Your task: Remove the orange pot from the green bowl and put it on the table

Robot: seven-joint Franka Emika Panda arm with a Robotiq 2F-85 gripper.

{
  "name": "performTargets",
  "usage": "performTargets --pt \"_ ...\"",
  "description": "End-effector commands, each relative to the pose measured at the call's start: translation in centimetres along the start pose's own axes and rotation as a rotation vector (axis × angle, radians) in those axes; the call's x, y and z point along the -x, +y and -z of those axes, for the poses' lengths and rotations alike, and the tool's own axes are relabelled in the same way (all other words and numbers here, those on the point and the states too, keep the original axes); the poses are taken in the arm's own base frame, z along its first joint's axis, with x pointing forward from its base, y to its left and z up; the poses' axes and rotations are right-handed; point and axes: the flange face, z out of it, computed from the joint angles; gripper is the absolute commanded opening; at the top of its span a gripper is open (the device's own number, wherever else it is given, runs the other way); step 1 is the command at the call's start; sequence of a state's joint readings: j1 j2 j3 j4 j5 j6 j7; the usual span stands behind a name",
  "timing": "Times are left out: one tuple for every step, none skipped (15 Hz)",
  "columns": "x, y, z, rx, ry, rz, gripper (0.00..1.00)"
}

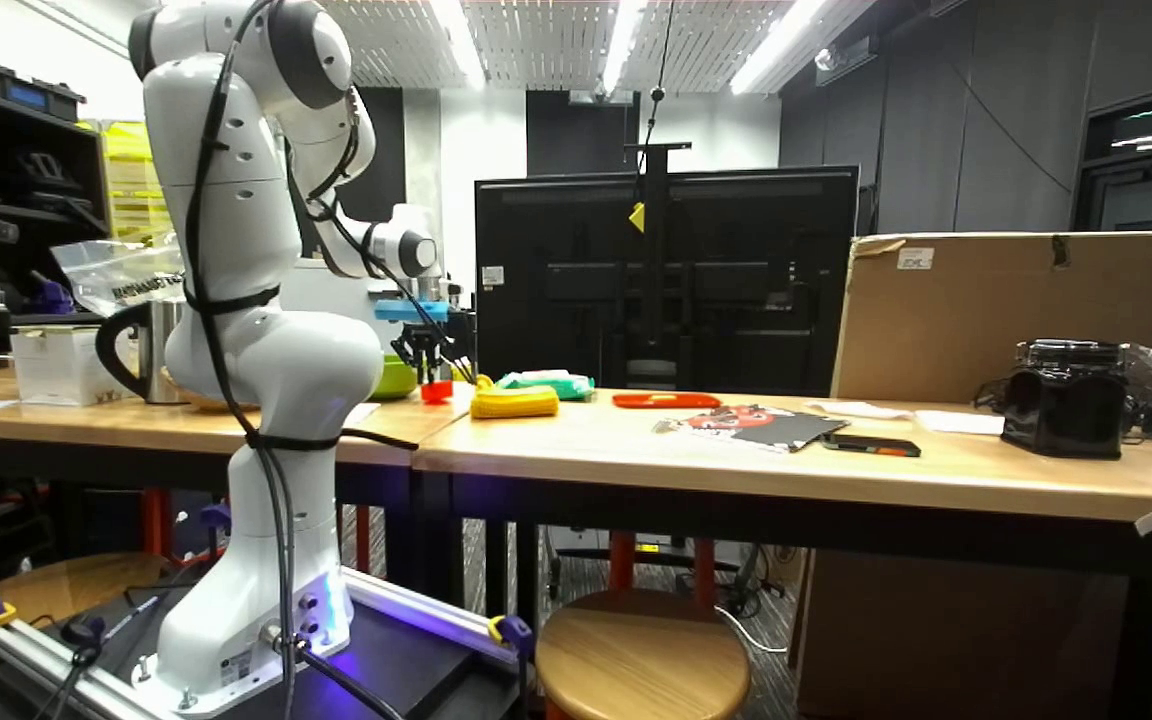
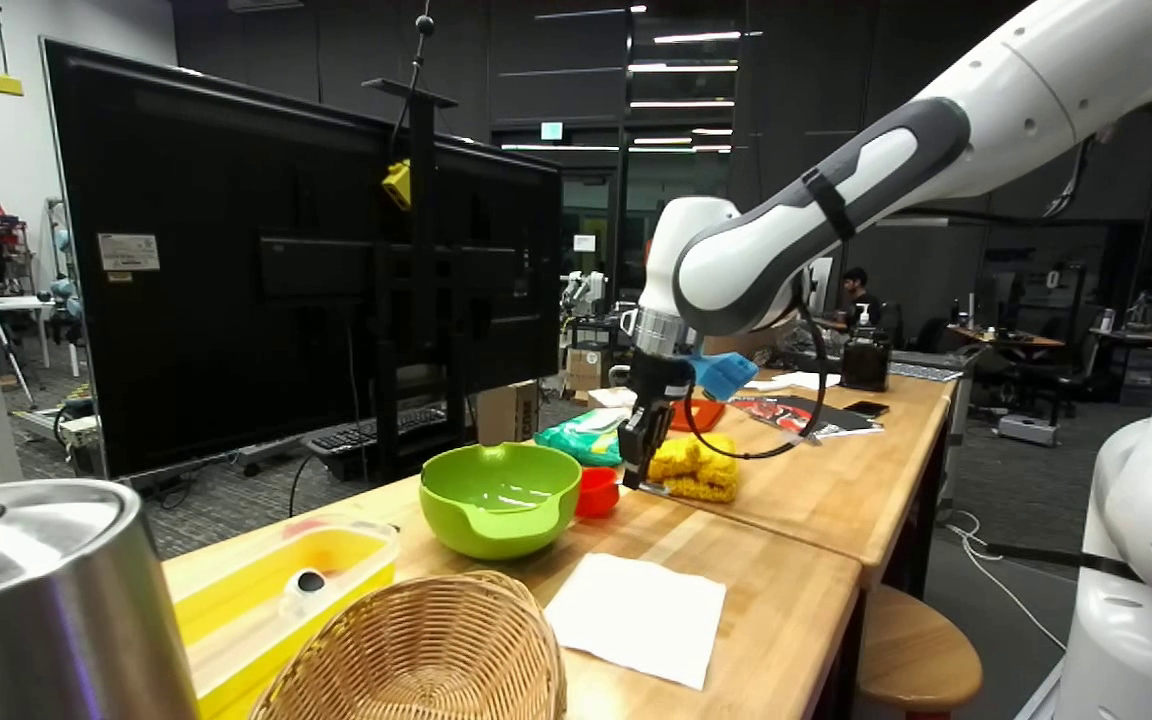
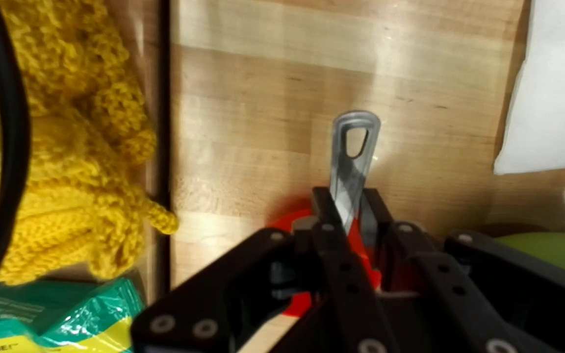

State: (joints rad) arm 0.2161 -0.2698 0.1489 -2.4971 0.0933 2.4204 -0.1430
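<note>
The orange pot (image 2: 596, 493) stands outside the green bowl (image 2: 501, 530), beside it over the light wooden table (image 2: 786, 530). It also shows small in an exterior view (image 1: 436, 392). Whether its base touches the table or hangs just above is hard to tell. My gripper (image 3: 350, 198) points down in the wrist view, with its fingers close together on both sides of the pot's flat grey handle (image 3: 353, 169). It appears shut on that handle. The fingers hide much of the pot's red body (image 3: 298, 305). The green bowl's rim (image 3: 552, 250) shows at the lower right.
A yellow knitted cloth (image 2: 701, 470) and a green packet (image 2: 581, 437) lie on the far side of the pot. White paper (image 2: 641, 615), a wicker basket (image 2: 426, 655) and a yellow tub (image 2: 281, 590) are near the bowl. A table seam (image 3: 164, 147) runs beside the cloth.
</note>
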Motion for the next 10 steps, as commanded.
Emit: performTargets --pt "-0.9 0.2 0.1 -0.002 0.004 -0.014 0.49" --pt "-1.1 0.2 0.0 0.001 0.003 -0.012 0.55" --pt "-1.4 0.3 0.3 0.004 0.001 -0.013 0.62" --pt "-1.6 0.3 0.5 0.008 0.000 -0.018 0.68" --pt "-2.0 0.4 0.9 0.013 -0.001 -0.026 0.74" --pt "-2.5 0.5 1.6 0.013 -0.004 -0.036 0.82" --pt "-3.0 0.6 2.1 0.017 -0.009 -0.046 0.88" --pt "-3.5 0.6 3.0 0.021 -0.020 -0.059 0.95" --pt "-4.0 0.6 3.6 0.013 -0.029 -0.069 0.99" --pt "-4.4 0.7 4.3 0.021 -0.035 -0.085 1.00"
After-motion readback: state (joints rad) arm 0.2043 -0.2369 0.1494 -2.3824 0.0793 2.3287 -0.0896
